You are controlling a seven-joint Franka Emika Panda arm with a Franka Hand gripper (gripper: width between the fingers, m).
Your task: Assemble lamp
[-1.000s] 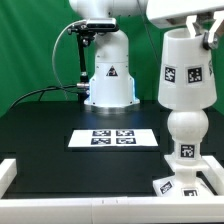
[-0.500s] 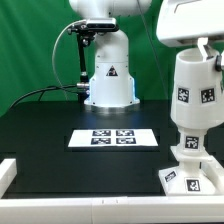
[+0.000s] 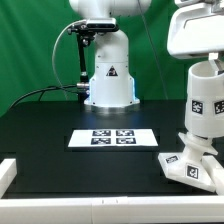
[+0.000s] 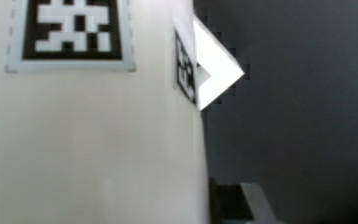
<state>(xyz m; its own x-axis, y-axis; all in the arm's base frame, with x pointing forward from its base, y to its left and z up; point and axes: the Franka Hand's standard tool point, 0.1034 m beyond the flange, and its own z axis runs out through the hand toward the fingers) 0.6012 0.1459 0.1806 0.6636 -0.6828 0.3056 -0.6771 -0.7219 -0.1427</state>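
A green backdrop stands behind the black tabletop (image 3: 60, 120). The shade (image 3: 203, 98) now sits over the base (image 3: 190, 167) at the exterior view's right, so assembly looks nearly finished. The end effector (image 3: 205, 62) still grips it.

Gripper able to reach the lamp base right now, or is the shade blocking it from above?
Probably not from above: the shade sits over the base, covering its top, with the gripper above it, at the exterior view's top right. The base's sides look free.
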